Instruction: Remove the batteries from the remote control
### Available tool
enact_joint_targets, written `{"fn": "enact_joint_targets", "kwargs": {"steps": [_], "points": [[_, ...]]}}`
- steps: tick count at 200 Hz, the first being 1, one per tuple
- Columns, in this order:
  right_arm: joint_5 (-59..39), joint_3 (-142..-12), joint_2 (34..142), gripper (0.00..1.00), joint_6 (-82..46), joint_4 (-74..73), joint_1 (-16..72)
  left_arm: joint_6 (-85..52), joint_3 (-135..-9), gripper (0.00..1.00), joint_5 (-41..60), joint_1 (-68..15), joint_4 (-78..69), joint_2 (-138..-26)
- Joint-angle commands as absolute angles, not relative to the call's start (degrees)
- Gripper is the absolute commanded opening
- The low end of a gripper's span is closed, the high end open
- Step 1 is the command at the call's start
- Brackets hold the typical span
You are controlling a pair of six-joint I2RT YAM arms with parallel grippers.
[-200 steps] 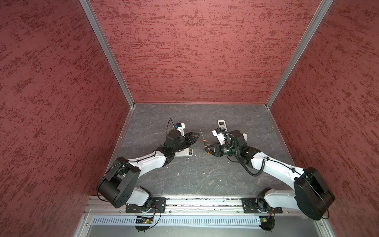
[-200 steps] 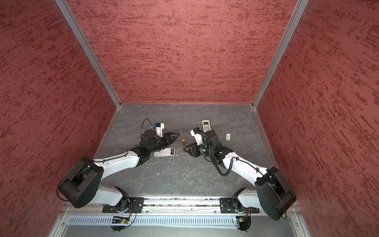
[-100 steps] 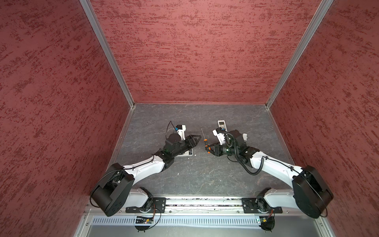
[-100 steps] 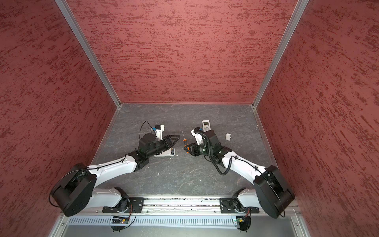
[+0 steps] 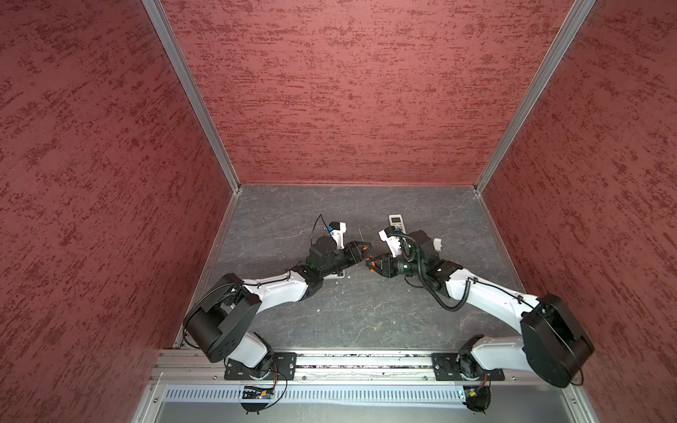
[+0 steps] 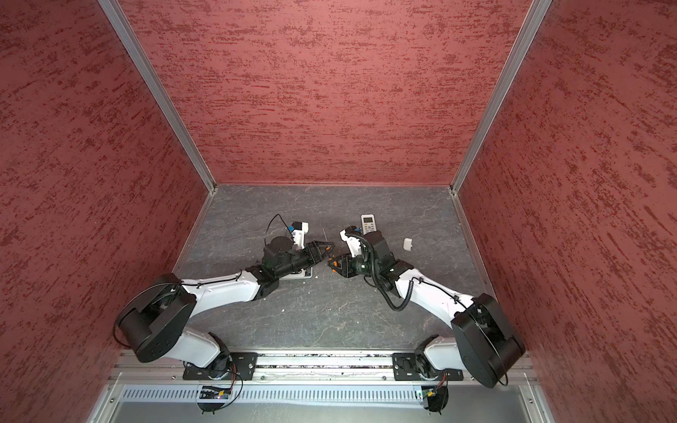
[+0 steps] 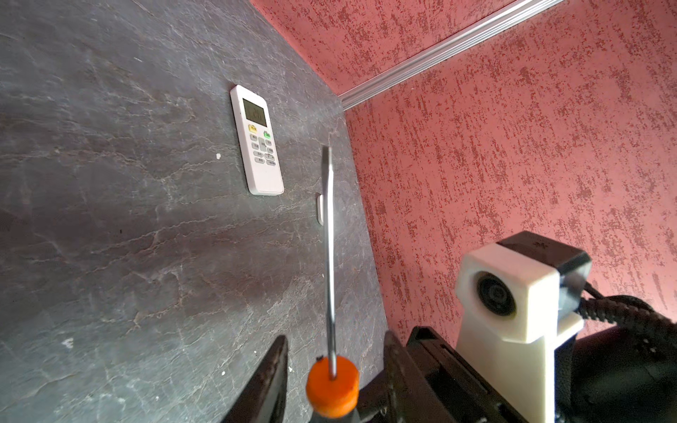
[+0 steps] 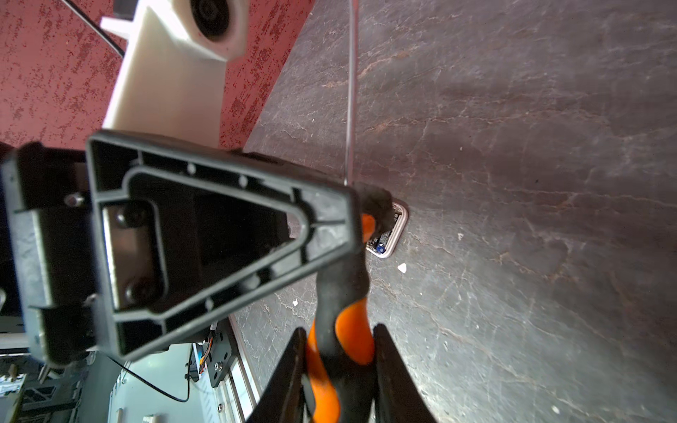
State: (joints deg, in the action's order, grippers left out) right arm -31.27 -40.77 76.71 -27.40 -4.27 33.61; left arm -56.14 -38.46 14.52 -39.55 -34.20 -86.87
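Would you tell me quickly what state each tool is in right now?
The left tool: open, straddling the screwdriver at its orange end, gaps on both sides.
The right tool: closed on the screwdriver's handle.

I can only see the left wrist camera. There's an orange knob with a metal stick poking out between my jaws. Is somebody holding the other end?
Observer: Yes. The right gripper has its jaws shut on the screwdriver, around its orange-and-black handle.
Operator: I see one white remote with a screen. Is there another?
Observer: Yes, a second remote peeks out from under the left gripper in both top views.
Operator: Are its batteries out?
Observer: It seems not. The right wrist view shows its back open, with what look like dark batteries inside.
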Motion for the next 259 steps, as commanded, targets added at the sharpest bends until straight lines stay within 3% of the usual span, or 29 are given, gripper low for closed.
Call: {"fn": "enact_joint_targets", "kwargs": {"steps": [1, 43, 69, 95, 135, 166, 205, 259], "points": [[-33.0, -41.8, 76.2, 0.01, -27.2, -6.4, 33.8, -55.8, -40.3, 0.39, 15.3, -39.8, -36.5, -88.1], [-34.0, -41.0, 77.0, 0.01, -28.9, -9.5, 33.8, -55.9, -40.4, 0.25, 16.0, -39.7, -37.1, -88.7], [-33.7, -41.5, 77.0, 0.01, -28.5, -8.9, 33.8, -56.2, -40.3, 0.00, 16.2, -39.2, -36.9, -88.8], [-31.9, -42.3, 76.8, 0.08, -27.7, -7.2, 33.8, -57.2, -40.9, 0.00, 16.7, -38.2, -36.6, -89.4], [-22.8, -41.6, 74.5, 0.42, -28.1, -8.8, 34.0, -60.9, -44.9, 0.00, 15.6, -35.8, -30.2, -90.1], [-15.0, -39.8, 73.9, 0.57, -29.4, -14.5, 37.0, -62.0, -51.6, 0.00, 12.9, -34.0, -18.1, -89.8], [-5.9, -37.1, 75.4, 0.58, -32.8, -25.1, 40.4, -66.4, -57.7, 0.00, 9.8, -32.7, -6.2, -90.0], [-2.2, -34.8, 79.6, 0.58, -38.6, -39.1, 40.5, -67.4, -60.7, 0.00, 5.8, -32.8, 3.0, -87.8]]}}
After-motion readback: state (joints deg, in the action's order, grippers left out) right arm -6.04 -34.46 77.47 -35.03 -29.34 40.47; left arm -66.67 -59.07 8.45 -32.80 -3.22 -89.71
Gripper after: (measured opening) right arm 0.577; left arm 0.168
